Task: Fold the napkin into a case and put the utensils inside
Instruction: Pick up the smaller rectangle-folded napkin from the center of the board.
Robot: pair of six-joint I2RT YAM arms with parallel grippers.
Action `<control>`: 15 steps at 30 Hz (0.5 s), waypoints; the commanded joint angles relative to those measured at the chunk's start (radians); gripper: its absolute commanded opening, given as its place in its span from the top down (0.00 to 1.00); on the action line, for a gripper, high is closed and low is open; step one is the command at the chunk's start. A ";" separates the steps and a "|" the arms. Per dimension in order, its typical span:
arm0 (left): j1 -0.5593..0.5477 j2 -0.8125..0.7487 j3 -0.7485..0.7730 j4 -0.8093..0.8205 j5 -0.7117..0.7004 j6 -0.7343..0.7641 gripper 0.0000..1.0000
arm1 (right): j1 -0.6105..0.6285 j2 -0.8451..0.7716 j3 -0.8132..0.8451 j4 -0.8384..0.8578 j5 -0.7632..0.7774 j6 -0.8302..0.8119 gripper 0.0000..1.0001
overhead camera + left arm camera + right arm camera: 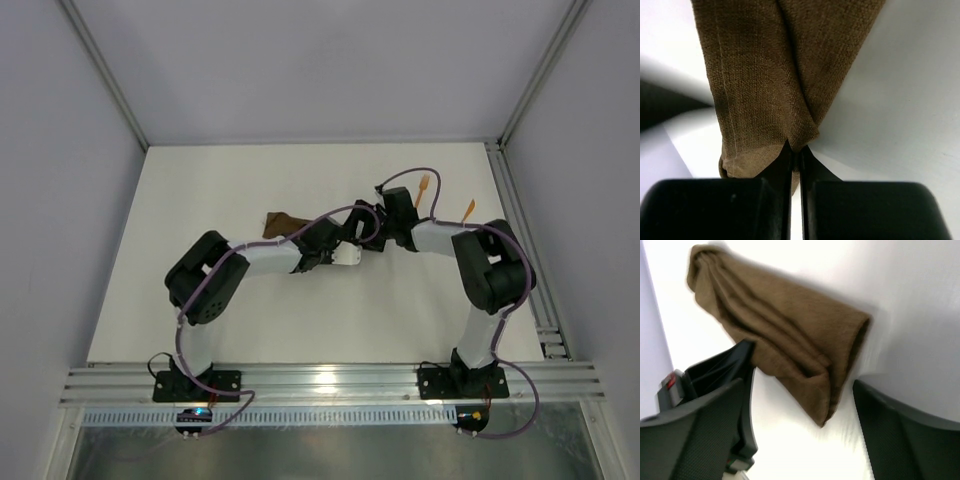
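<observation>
- Top view: the left arm (265,258) and the right arm (480,265) meet over the middle of the white table (200,200). Their wrists and the purple cables (330,215) cover most of the single brown napkin (281,224). Only its left end shows, and the fingertips cannot be made out here.
- Two orange utensils lie on the table's far right, apart from the cloth. They are the fork (424,187), close against the right arm's wrist, and the pointed piece (468,210) to its right, its near end cut off by the arm.
- Left wrist view: the left gripper (796,149) is clenched, its tips pressed together on a fold of the napkin. The cloth spreads away in layers and runs out past the top edge.
- Right wrist view, blurred: the right gripper (797,390) is released, its two fingers wide apart. The bunched napkin lies between them on the table.
- A dark part (735,365) on the left touches the cloth. The red mark (670,382) on it is too blurred to read.
</observation>
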 commanded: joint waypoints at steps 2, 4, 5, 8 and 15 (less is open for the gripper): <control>0.022 -0.011 0.072 -0.123 0.131 -0.098 1.00 | -0.013 -0.128 -0.010 -0.114 0.066 -0.091 0.01; 0.050 -0.034 0.092 -0.190 0.208 -0.130 1.00 | -0.046 -0.232 -0.042 -0.103 0.071 -0.092 0.01; 0.061 -0.055 0.102 -0.215 0.236 -0.147 1.00 | -0.060 -0.273 -0.081 -0.102 0.096 -0.094 0.01; 0.107 -0.095 0.145 -0.313 0.343 -0.202 1.00 | -0.128 -0.439 -0.156 -0.123 0.165 -0.124 0.01; 0.179 -0.121 0.232 -0.515 0.504 -0.207 1.00 | -0.211 -0.821 -0.409 0.221 0.147 -0.333 0.01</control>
